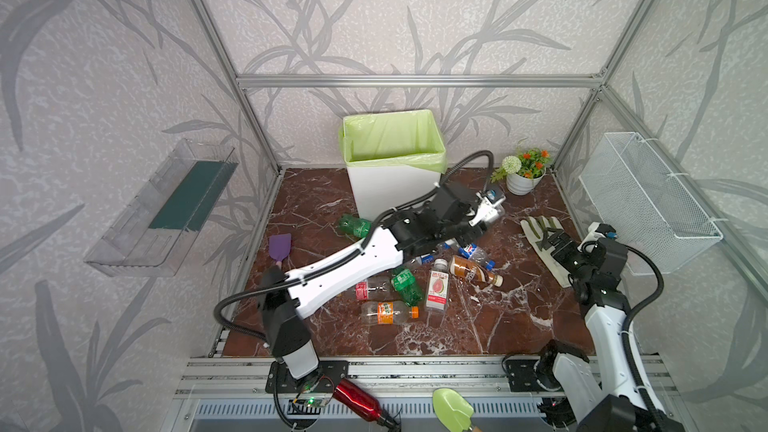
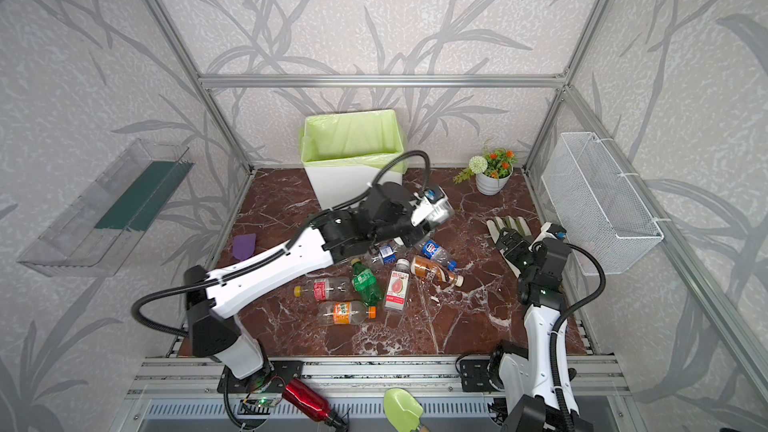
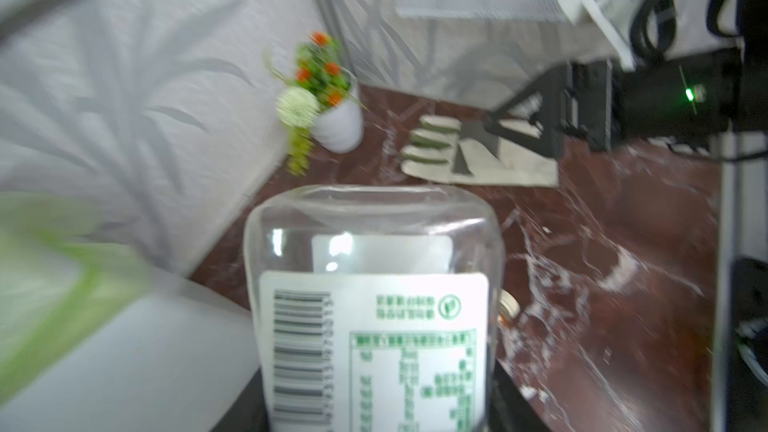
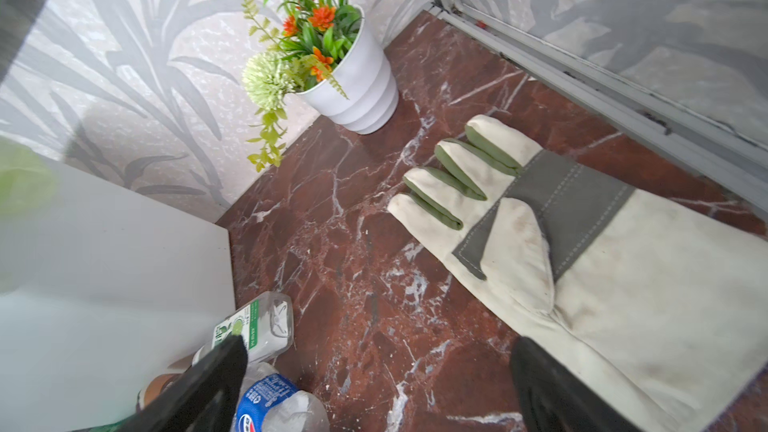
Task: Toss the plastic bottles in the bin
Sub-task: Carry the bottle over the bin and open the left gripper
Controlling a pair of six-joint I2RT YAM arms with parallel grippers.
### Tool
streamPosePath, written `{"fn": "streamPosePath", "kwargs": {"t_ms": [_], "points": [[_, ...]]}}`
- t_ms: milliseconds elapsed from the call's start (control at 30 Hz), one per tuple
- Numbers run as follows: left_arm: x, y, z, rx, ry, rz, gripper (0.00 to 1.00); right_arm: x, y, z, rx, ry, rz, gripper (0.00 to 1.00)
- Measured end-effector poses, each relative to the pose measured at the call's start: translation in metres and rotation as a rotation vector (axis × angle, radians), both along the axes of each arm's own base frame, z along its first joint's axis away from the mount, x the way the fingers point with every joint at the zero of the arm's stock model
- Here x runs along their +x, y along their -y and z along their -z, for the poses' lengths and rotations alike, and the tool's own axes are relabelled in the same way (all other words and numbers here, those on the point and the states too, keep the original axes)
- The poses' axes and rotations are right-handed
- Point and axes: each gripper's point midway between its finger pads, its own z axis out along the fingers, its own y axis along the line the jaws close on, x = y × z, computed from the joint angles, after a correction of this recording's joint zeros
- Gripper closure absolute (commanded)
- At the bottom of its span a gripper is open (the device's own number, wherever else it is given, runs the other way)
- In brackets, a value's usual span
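Note:
My left gripper [image 3: 376,405] is shut on a clear plastic bottle [image 3: 374,305] with a white barcode label, just to the right of the bin [image 1: 392,135], a white box lined with a light green bag. In a top view the left gripper [image 2: 409,238] hangs high over the pile. Several plastic bottles lie on the floor: a green one [image 1: 353,226], a brown one [image 1: 473,272], a pink-labelled one [image 1: 438,288], an orange-labelled one [image 1: 388,311]. My right gripper [image 4: 378,384] stands open and empty above the floor beside the glove; in a top view it [image 1: 552,243] is at the right.
A pale work glove [image 1: 540,230] lies at the right. A white flowerpot [image 1: 523,176] stands in the back right corner. A wire basket [image 1: 648,201] hangs on the right wall, a clear tray [image 1: 162,209] on the left. A red metal bottle [image 1: 357,403] lies at the front.

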Motion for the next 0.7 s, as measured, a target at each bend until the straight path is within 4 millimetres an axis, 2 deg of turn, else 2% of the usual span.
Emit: {"fn": "streamPosePath", "kwargs": {"t_ms": [100,133,167,267,400,500,567,633,700], "points": [[0.024,-0.047,-0.085,-0.166,0.184,-0.123,0.48,0.007,-0.007,-0.006,0.011,0.037,-0.047,0.0],[0.029,-0.058,-0.104,-0.201,0.224,-0.147,0.48,0.008,-0.008,-0.007,0.017,0.043,-0.058,0.0],[0.032,-0.072,-0.133,-0.254,0.291,-0.177,0.48,0.01,-0.01,-0.008,0.021,0.048,-0.07,0.01],[0.03,-0.1,-0.195,-0.365,0.441,-0.219,0.48,0.013,-0.016,-0.009,0.028,0.057,-0.1,0.01],[0.017,-0.13,-0.261,-0.478,0.597,-0.237,0.48,0.015,-0.028,-0.013,0.018,0.066,-0.145,0.01],[0.01,-0.15,-0.297,-0.545,0.68,-0.256,0.48,0.018,-0.035,-0.02,0.006,0.079,-0.17,0.01],[0.016,-0.16,-0.309,-0.581,0.693,-0.268,0.48,0.019,-0.036,-0.024,0.003,0.086,-0.175,0.01],[0.046,-0.169,-0.303,-0.601,0.652,-0.304,0.48,0.019,-0.036,-0.025,0.001,0.088,-0.175,0.01],[0.093,-0.182,-0.281,-0.61,0.568,-0.363,0.47,0.019,-0.035,-0.025,-0.001,0.085,-0.175,0.01]]}}
